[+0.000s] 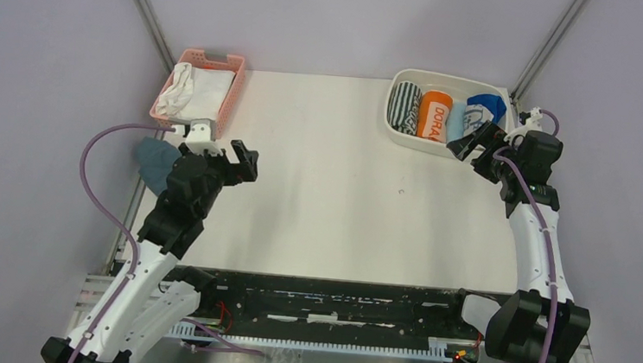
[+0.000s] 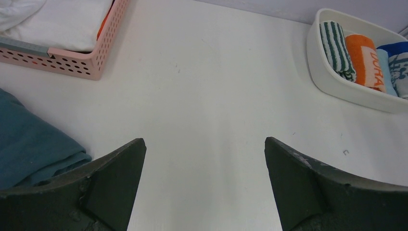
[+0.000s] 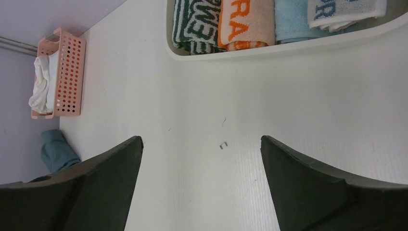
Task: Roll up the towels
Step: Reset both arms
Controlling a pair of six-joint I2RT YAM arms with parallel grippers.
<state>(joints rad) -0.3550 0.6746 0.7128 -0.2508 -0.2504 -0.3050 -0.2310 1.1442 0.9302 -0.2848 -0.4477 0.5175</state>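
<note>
Both claws are seen spread wide, nothing caught between the fingers. Left gripper (image 1: 241,165) is held over the table (image 1: 325,208), near the pink basket (image 1: 234,88) and close to the teal-grey cloth (image 1: 157,162). Right gripper (image 1: 470,145) is poised at the near rim of the white tub (image 1: 390,109) in the far right corner. Inside it, the light blue towel (image 3: 291,19), the patterned whitish towel (image 3: 346,9) and the royal blue towel (image 1: 489,103) are seen rolled, packed beside a green-striped roll (image 1: 404,107) and an orange roll (image 1: 434,117).
</note>
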